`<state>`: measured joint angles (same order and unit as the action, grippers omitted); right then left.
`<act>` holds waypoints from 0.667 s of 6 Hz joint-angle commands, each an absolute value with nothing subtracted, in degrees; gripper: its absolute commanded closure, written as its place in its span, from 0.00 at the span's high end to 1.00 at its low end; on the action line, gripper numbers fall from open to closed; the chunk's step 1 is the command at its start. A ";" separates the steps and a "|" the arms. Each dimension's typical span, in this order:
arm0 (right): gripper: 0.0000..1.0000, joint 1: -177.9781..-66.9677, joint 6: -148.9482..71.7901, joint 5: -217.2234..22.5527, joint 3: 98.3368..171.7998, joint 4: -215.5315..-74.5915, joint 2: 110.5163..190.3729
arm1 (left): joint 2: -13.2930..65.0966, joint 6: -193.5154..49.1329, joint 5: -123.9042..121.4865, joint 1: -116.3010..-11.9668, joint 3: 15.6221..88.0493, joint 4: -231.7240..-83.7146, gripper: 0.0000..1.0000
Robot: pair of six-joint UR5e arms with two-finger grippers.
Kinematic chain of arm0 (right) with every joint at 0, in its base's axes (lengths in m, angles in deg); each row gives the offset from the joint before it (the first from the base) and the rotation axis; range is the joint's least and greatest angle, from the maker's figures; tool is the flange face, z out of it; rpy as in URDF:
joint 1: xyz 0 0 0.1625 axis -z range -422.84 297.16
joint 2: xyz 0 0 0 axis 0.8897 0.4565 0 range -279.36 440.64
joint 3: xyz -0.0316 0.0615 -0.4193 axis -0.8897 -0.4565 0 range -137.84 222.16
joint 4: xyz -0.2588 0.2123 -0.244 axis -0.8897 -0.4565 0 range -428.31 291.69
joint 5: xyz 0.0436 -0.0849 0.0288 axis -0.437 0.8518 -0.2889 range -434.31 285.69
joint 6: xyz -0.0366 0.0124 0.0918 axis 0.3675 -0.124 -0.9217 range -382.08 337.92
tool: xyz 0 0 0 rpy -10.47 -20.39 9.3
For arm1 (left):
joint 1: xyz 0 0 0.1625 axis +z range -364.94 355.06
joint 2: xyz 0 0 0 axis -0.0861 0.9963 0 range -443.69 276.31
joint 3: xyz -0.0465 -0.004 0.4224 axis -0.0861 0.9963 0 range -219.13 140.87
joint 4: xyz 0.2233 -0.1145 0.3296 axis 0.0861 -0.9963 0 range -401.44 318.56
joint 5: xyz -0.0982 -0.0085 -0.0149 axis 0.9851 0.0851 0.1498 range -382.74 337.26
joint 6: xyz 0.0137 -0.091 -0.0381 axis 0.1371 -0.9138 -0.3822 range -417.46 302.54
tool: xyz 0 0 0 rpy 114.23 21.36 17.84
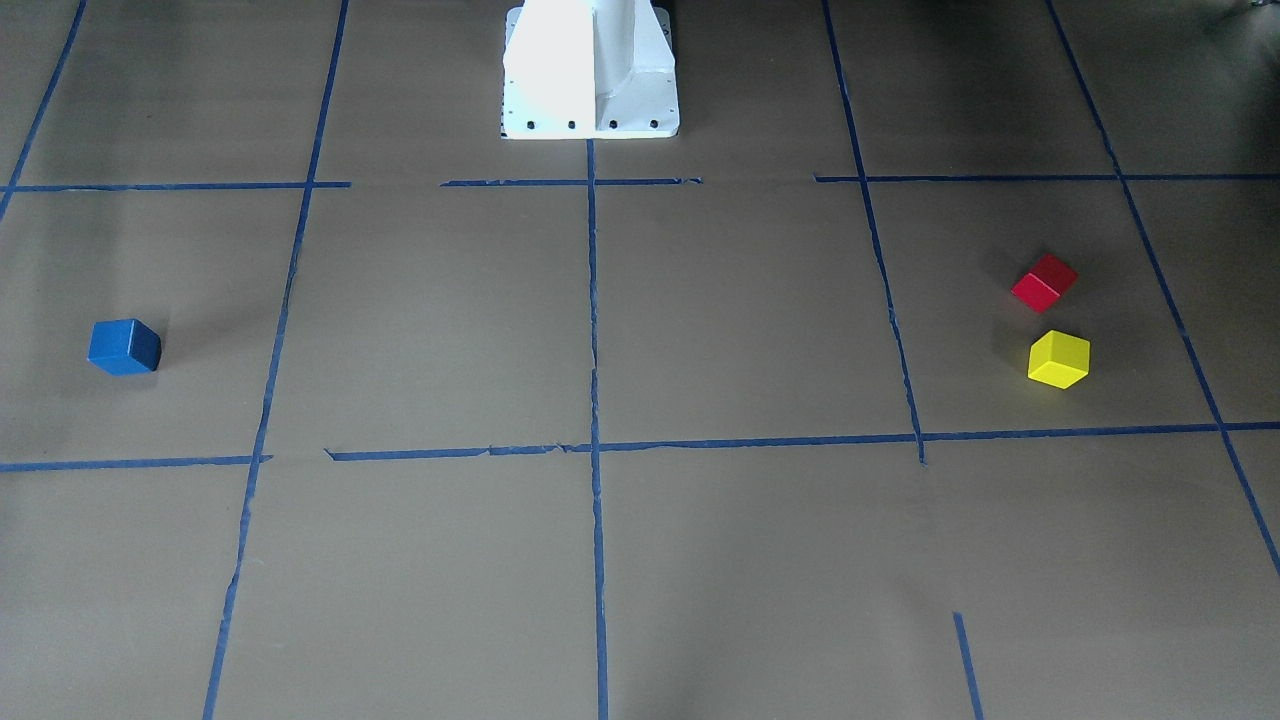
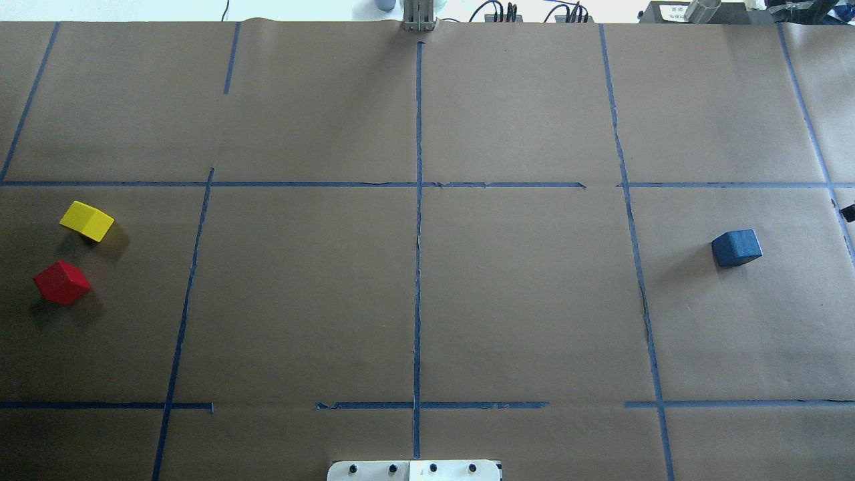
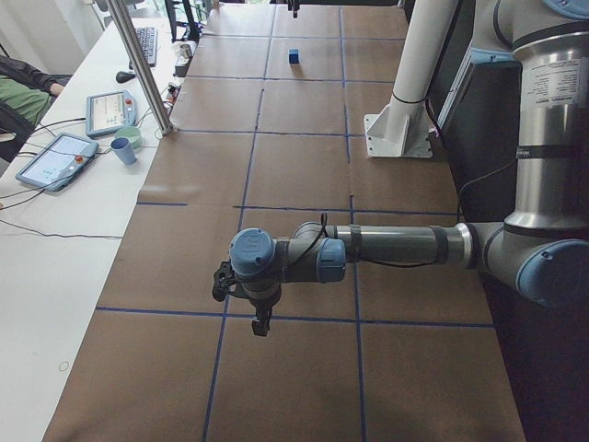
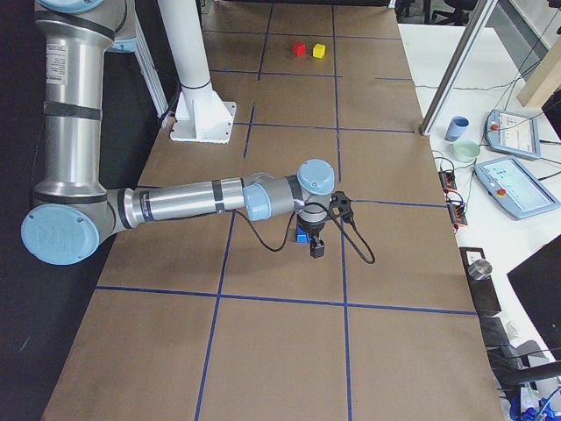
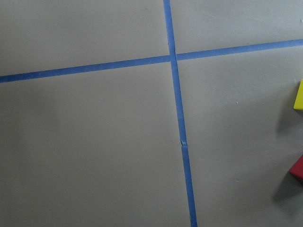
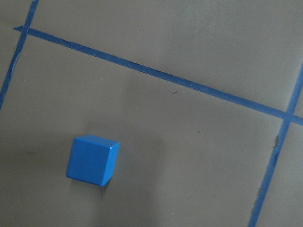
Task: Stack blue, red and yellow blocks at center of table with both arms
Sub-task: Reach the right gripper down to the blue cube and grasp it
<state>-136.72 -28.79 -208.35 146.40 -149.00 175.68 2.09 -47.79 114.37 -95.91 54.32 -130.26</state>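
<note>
The blue block (image 2: 736, 248) lies alone on the table (image 2: 521, 287), toward its right end, and fills the lower left of the right wrist view (image 6: 92, 160). Toward the left end, the red block (image 2: 62, 282) and the yellow block (image 2: 87, 220) lie close together but apart. Both just show at the right edge of the left wrist view. My right gripper (image 4: 316, 248) hangs over the blue block (image 4: 302, 235), seen only from the side. The left gripper (image 3: 262, 322) hangs above the paper, also seen only from the side. I cannot tell whether either is open or shut.
The white pedestal base (image 1: 590, 70) stands at the robot's edge, mid-table. A metal pole (image 3: 140, 66) rises at the far edge. On the side desk beyond it lie tablets (image 3: 53, 159) and a cup (image 3: 123, 149), and a person's sleeve (image 3: 18, 92) shows there.
</note>
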 commanded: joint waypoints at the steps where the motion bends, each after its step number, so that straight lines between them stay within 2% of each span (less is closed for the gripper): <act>1: 1.00 -126.96 -48.26 -204.06 146.14 -136.76 176.34 | 2.09 -47.79 114.46 -95.91 54.38 -130.30 1.00; 4: 1.00 -119.29 -57.75 -196.95 144.29 -130.72 177.67 | 2.09 -47.79 114.46 -95.82 54.38 -130.30 1.00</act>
